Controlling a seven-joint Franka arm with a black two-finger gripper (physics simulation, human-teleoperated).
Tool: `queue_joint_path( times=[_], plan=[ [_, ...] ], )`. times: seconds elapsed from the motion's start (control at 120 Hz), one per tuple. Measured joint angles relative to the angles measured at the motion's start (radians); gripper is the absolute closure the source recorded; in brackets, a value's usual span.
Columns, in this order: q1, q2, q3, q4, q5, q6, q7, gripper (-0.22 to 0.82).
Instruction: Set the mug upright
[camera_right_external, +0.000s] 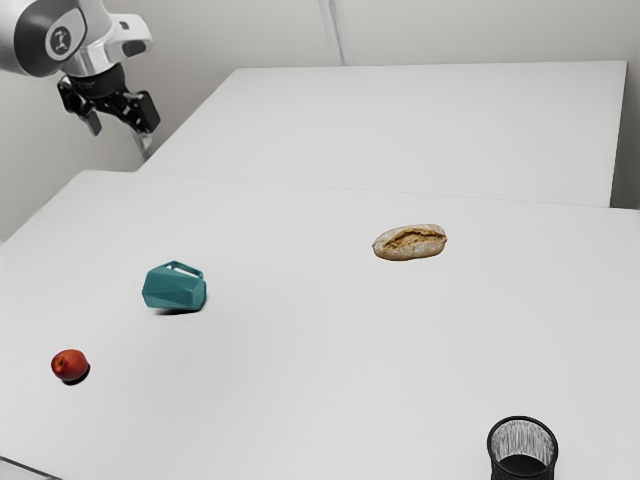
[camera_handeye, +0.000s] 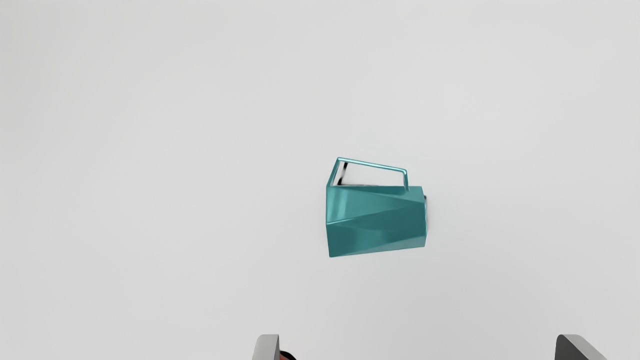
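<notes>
Below my spread pincer (camera_right_external: 120, 132), well apart from it, the teal faceted mug (camera_right_external: 174, 287) lies on its side on the white tabletop (camera_right_external: 300, 400), its 1 angular handle (camera_handeye: 372, 164) jutting sideways. I judge it light to middling in weight, stiff, perhaps brittle like ceramic, and its smooth slanting facets could slip under a careless squeeze. I'd take it across the body, 1 finger to each side, not by that thin handle, leaving room for the quarter turn upright. Seen from my wrist, it sits out beyond my 2 open fingertips, between their lines; the red apple (camera_right_external: 69, 364) lies nearer 1 finger's line.
</notes>
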Motion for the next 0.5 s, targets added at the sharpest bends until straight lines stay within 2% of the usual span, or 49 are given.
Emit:
queue_joint_path(
  times=[0.3,0.5],
  plan=[
    [0.029,0.014,0.009,-0.001,-0.018,0.024,0.013,0.0],
    [0.217,0.065,0.011,-0.013,-0.192,0.03,0.02,0.0]
  ],
)
